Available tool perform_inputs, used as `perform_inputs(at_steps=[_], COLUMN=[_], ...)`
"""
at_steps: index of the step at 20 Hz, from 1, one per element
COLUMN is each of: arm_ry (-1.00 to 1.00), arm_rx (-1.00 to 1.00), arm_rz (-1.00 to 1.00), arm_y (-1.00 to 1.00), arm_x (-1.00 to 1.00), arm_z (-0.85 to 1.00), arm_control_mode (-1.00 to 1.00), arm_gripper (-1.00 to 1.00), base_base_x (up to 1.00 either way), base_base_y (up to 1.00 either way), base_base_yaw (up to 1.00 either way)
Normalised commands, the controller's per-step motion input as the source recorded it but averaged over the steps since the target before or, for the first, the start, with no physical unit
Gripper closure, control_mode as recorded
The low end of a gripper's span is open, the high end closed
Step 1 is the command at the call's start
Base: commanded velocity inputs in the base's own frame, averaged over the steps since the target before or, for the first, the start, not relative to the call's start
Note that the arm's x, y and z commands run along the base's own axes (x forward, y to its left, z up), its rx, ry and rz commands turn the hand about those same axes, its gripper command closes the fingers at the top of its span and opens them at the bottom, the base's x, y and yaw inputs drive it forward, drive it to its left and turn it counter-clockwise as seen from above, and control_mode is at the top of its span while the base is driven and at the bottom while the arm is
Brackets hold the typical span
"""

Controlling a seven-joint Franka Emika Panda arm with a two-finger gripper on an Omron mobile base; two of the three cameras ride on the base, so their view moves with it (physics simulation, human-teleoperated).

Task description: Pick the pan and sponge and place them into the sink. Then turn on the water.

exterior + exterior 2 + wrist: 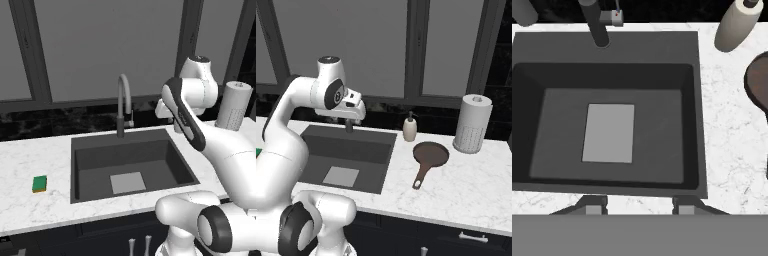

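Left base view: the sponge [39, 183] lies on the worktop [30, 155] left of the empty sink [80, 150]. Right base view: the frying pan [430, 155] rests right of the sink, beside the soap dispenser [410, 127]. Hand view: the gripper [637, 204] hangs above the basin, jaws spread and empty; by judgement, no pick has begun, and the next move calls for reaching right to the pan.

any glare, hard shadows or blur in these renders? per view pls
Left base view: flat even light, no glare on the sink, sponge slightly soft. Right base view: pan sharp, barely any cast shadow. Hand view: soap dispenser splayed outward by perspective; pan cropped at the right edge.
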Motion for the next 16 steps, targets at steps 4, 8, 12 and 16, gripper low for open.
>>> perform_inputs(at_steps=[4, 8, 12, 16], arm_ry=[0.0, 0.0, 0.0, 0.0], arm_rx=[0.0, 0.0, 0.0, 0.0], arm_rz=[-0.03, -0.06, -0.03, -0.03], arm_y=[-0.1, -0.39, -0.55, -0.82], arm_x=[-0.24, -0.46, -0.41, -0.35], arm_z=[-0.02, -0.11, -0.14, -0.17], arm_control_mode=[-1.0, -1.0, -1.0, -1.0], arm_gripper=[-1.0, -1.0, -1.0, -1.0], base_base_x=[0.0, 0.0, 0.0, 0.0], base_base_y=[0.0, 0.0, 0.0, 0.0], base_base_yaw=[0.0, 0.0, 0.0, 0.0])
